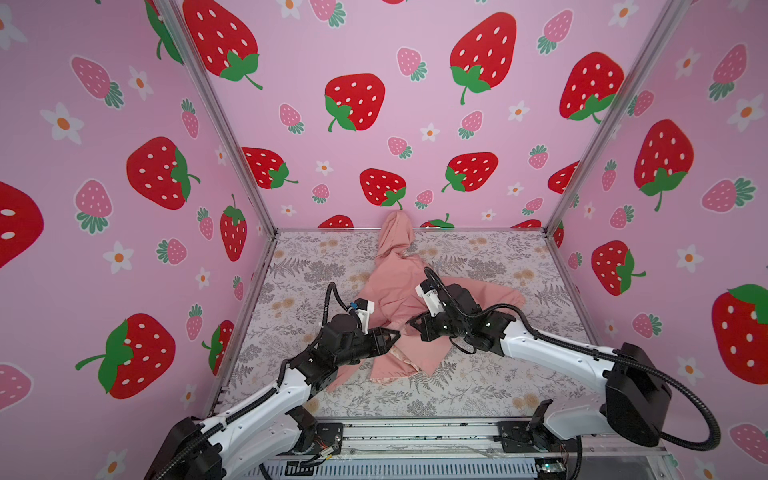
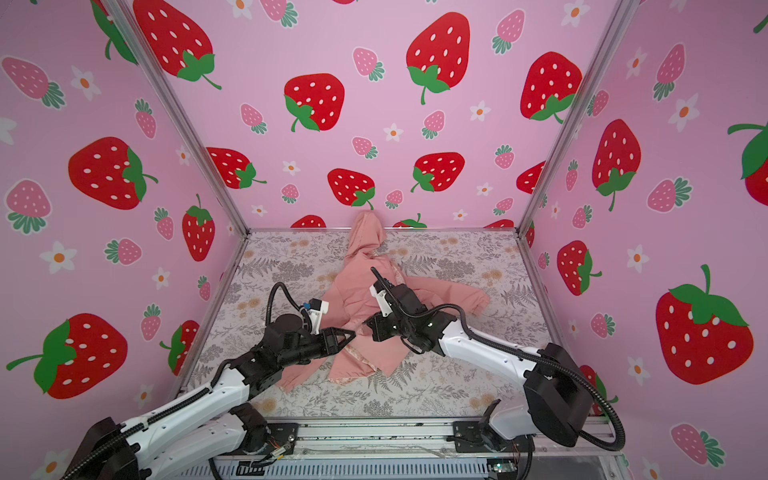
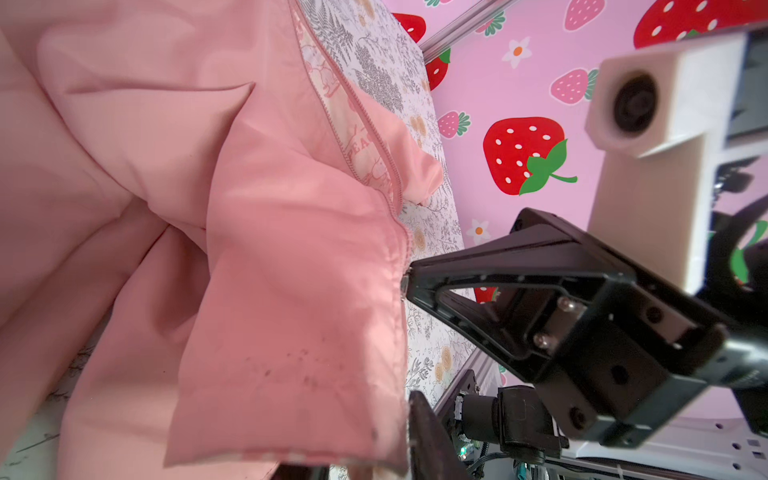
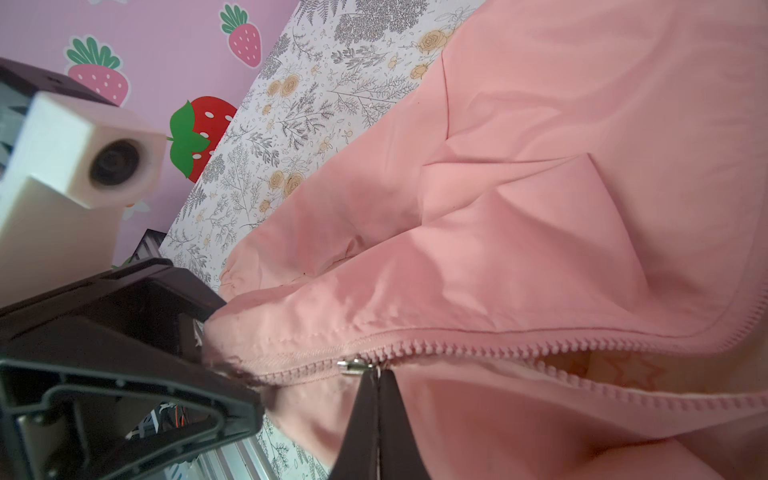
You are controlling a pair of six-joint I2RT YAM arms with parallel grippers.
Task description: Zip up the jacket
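At the bottom hem of the jacket (image 1: pixel 390 291), which lies mid-table with its hood toward the back wall: zip barely begun.
My right gripper (image 4: pixel 376 376) is pinched tight on the zipper pull (image 4: pixel 353 366), since that small tab is the only handle for running the slider along the open teeth, where cream lining shows. My left gripper (image 4: pixel 239 351) sits at the hem end beside the short closed stretch, jaws a little apart with cloth between them. I judge it is there to anchor the fabric, so a pull tensions the track instead of dragging the jacket across the table (image 1: pixel 478 395).
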